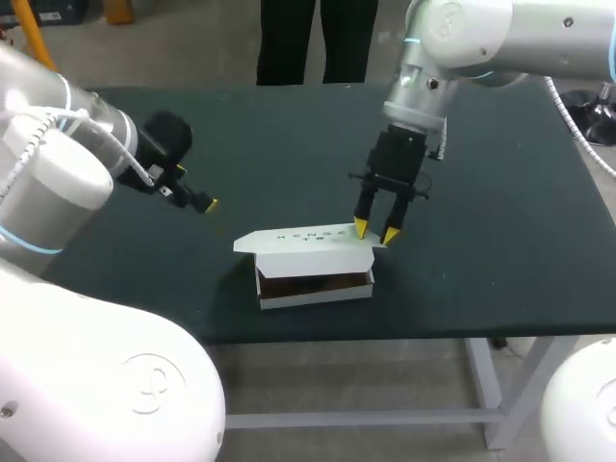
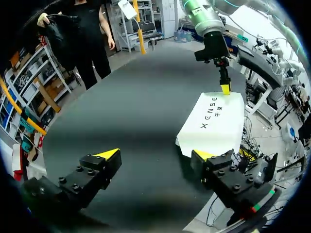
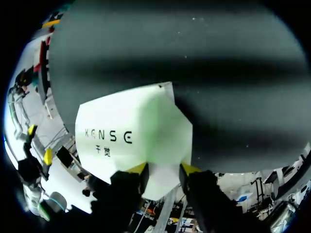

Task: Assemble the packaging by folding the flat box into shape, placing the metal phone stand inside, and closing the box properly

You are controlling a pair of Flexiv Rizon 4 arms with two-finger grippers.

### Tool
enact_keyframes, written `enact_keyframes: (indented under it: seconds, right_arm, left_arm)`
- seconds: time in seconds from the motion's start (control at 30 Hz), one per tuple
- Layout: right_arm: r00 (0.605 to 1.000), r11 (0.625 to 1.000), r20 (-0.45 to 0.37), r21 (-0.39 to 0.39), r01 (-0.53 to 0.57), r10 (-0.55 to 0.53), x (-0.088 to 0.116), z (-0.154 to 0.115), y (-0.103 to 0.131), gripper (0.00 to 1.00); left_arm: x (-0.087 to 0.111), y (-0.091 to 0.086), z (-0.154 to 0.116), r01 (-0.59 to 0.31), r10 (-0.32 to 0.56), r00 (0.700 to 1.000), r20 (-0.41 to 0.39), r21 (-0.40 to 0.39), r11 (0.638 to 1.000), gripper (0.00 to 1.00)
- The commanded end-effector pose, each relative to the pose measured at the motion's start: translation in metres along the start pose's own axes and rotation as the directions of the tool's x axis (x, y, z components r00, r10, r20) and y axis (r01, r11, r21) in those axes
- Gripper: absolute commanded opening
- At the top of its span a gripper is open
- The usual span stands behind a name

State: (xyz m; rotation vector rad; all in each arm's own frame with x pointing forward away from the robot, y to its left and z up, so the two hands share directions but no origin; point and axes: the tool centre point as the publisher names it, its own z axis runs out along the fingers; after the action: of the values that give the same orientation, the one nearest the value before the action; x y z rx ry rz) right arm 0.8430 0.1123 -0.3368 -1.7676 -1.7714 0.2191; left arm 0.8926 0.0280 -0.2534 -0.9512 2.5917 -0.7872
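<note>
The white box (image 1: 315, 289) stands near the table's front edge. Its printed lid (image 1: 303, 241) is tilted up, leaving a gap at the front. Through the gap the inside looks dark, and I cannot make out what lies in it. My right gripper (image 1: 376, 231) points down at a slant at the lid's right end, its fingers partly apart and their yellow tips on the lid's edge. In the right wrist view the lid (image 3: 131, 131) fills the space ahead of that gripper (image 3: 163, 170). My left gripper (image 2: 156, 155) hovers open and empty left of the box (image 2: 214, 124), above the table.
The dark green table (image 1: 500, 221) is bare around the box. The table's front edge runs close below the box. My left arm's wrist (image 1: 164, 144) hangs over the table's left part.
</note>
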Motion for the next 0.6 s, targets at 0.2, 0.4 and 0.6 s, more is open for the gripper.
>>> enact_keyframes:
  seconds: [0.2,0.4,0.6]
  right_arm:
    - [1.0,1.0,-0.005,-0.013,0.0,0.0,0.0,0.004,-0.001,0.46]
    - [1.0,1.0,-0.016,-0.022,0.001,-0.001,-0.002,0.005,0.0,0.46]
    - [1.0,1.0,-0.022,-0.029,0.004,-0.005,-0.003,0.006,0.001,0.46]
  left_arm:
    - [0.0,-0.017,0.002,0.129,-0.22,0.933,-0.284,-0.306,0.943,1.0]
    - [0.011,-0.023,0.009,0.371,-0.471,0.865,-0.173,-0.411,0.833,1.0]
    - [0.021,-0.018,0.013,0.507,-0.564,0.826,0.0,-0.437,0.743,1.0]
